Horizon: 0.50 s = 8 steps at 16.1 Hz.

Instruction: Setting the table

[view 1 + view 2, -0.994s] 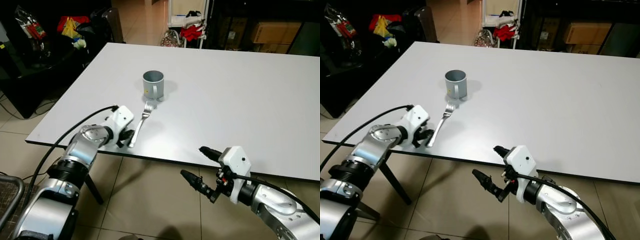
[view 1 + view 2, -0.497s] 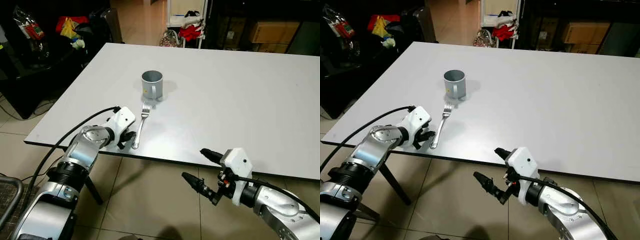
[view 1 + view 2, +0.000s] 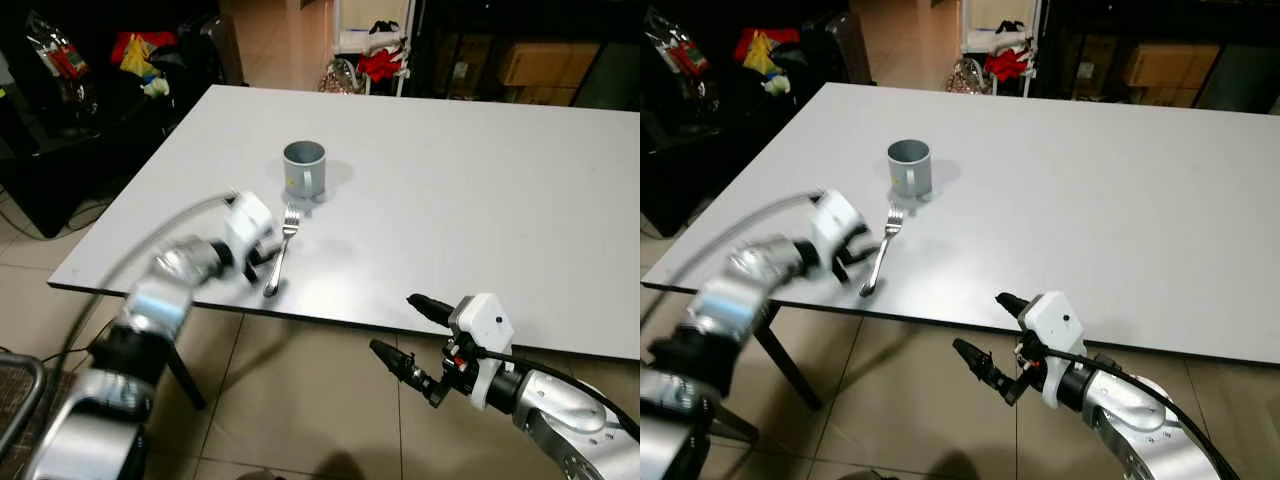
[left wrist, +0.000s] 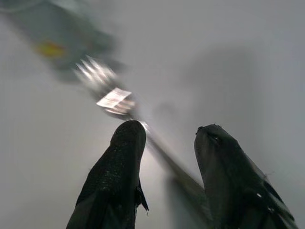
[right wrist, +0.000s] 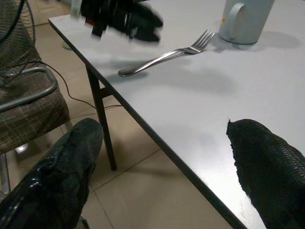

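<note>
Now fork (image 3: 279, 250) flat, just beside left hand (image 3: 258, 262)

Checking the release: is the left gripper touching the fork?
Apart. In the right wrist view the left gripper, blurred, sits beside the fork with bare table between. The left wrist view shows its fingers open, astride the handle.

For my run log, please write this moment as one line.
left gripper: open, above fork handle, blurred | right gripper: open, idle above table height by near edge | mug: upright beyond fork tines
</note>
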### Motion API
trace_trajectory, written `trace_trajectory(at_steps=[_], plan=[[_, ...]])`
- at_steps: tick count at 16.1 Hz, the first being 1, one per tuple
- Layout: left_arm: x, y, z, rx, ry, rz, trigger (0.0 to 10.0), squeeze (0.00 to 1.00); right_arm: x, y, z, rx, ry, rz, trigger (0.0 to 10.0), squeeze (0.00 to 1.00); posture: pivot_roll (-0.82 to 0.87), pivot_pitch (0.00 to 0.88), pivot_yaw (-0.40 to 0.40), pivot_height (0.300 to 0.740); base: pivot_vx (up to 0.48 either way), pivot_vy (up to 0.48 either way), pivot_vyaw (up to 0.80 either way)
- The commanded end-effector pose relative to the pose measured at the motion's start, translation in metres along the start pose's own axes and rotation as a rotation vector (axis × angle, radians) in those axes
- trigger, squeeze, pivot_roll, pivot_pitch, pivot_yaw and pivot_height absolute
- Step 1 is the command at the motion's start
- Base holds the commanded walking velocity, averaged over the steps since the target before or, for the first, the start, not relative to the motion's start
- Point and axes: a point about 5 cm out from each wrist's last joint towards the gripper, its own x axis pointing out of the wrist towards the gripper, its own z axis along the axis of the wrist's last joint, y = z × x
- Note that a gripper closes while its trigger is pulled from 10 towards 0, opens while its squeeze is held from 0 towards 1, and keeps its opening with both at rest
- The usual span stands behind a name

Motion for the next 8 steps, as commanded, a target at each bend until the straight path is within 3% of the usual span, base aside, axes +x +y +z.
trace_trajectory(at_steps=[1,3,8], plan=[[0.0,-0.005,-0.009,0.04,0.059,-0.028,10.0,0.0,-0.003,0.0,0.006,-0.017,-0.029,-0.001,10.0,0.0,-0.12,0.0,0.05,0.74,0.0,0.0,0.0],[-0.002,-0.005,-0.018,0.102,0.119,-0.014,10.0,0.0,-0.005,0.0,0.006,-0.02,-0.027,0.0,10.0,0.0,-0.12,0.0,0.05,0.74,0.0,0.0,0.0],[-0.006,0.002,-0.02,0.127,0.158,0.034,10.0,0.0,-0.006,0.001,0.006,-0.022,-0.023,0.002,10.0,0.0,-0.12,0.0,0.047,0.74,0.0,0.0,0.0]])
